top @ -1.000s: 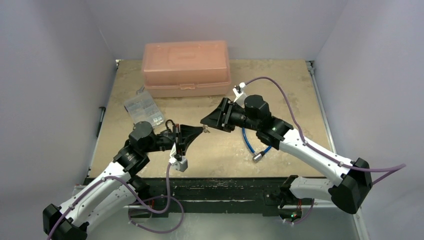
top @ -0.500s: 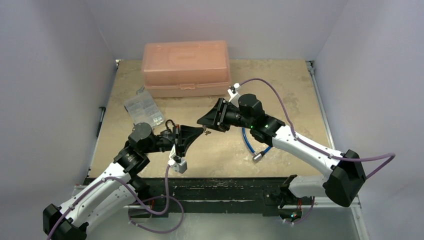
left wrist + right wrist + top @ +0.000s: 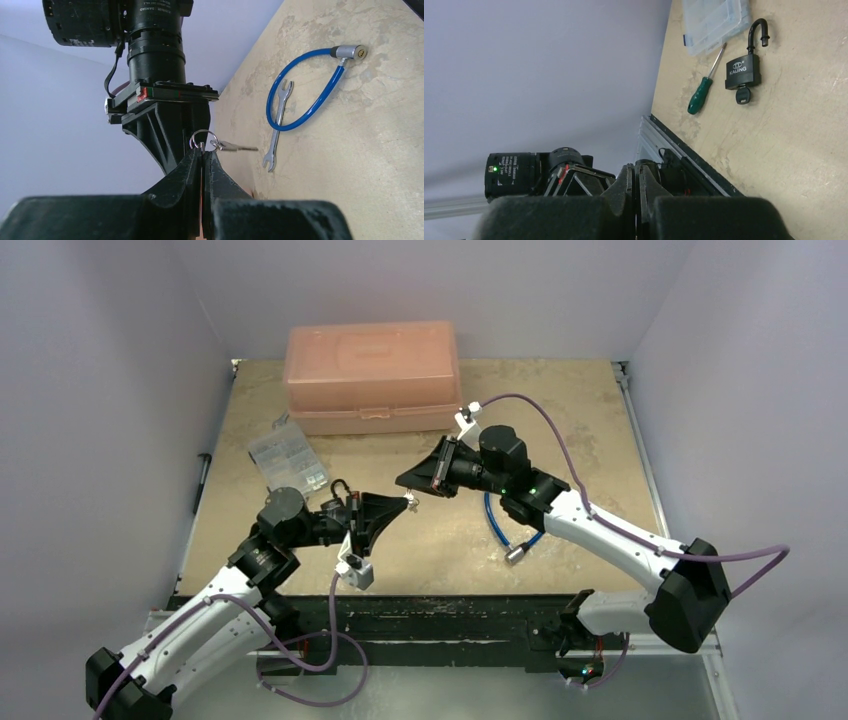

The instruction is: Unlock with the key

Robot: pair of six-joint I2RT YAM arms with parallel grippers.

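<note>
Not much has moved in the last second. The right arm has nudged in toward the left, so the right gripper [image 3: 401,483] now sits almost tip to tip with the left gripper [image 3: 405,503] over the middle of the table. The left jaws are clenched on the ring of a silver key bunch [image 3: 220,145]. The right jaws have just closed on that ring too. Thing is, the key [image 3: 743,95] isn't in this at all: it's sitting in the bottom of the black padlock [image 3: 742,70], lying on the table by the left arm. The shackle looks popped already, so I'd say this fiddling doesn't advance the unlock.
</note>
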